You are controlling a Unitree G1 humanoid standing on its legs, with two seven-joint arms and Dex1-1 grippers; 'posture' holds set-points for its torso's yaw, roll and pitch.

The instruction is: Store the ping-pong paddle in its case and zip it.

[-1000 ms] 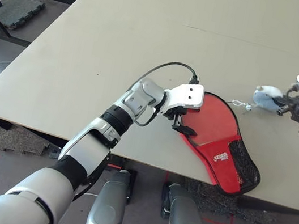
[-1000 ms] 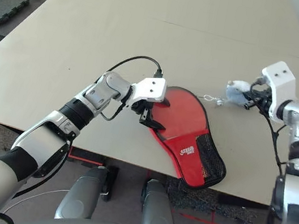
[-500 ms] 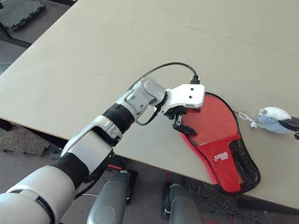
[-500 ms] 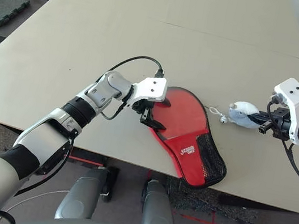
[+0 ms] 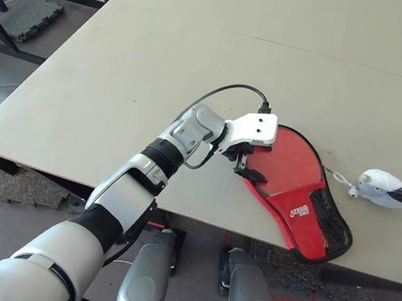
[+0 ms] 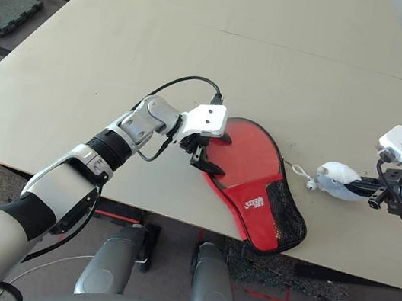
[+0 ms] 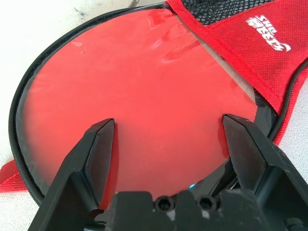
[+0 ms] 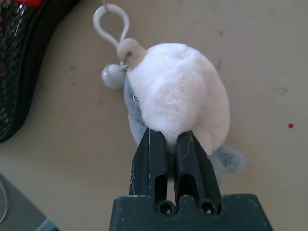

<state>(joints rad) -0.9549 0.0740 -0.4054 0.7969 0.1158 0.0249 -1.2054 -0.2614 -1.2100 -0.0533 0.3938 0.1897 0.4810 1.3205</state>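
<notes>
- Since a second ago, the right gripper (image 6: 363,198), pinching a white and grey plush charm (image 6: 337,182), has slid from upper right down to the frame's right edge.
- The case (image 5: 304,214) at centre right bears an unreadable white logo.
- The left gripper (image 5: 246,167), fingers spread, hovers over the ping-pong paddle (image 7: 130,101) lying under the case's clear window.

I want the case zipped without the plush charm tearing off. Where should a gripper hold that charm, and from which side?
Grip the plush charm by its soft white body, probably from the end away from the case, as the right gripper does now. Its thin white loop and bead point toward the case's black rim, so pulling along that line likely strains the loop least.
</notes>
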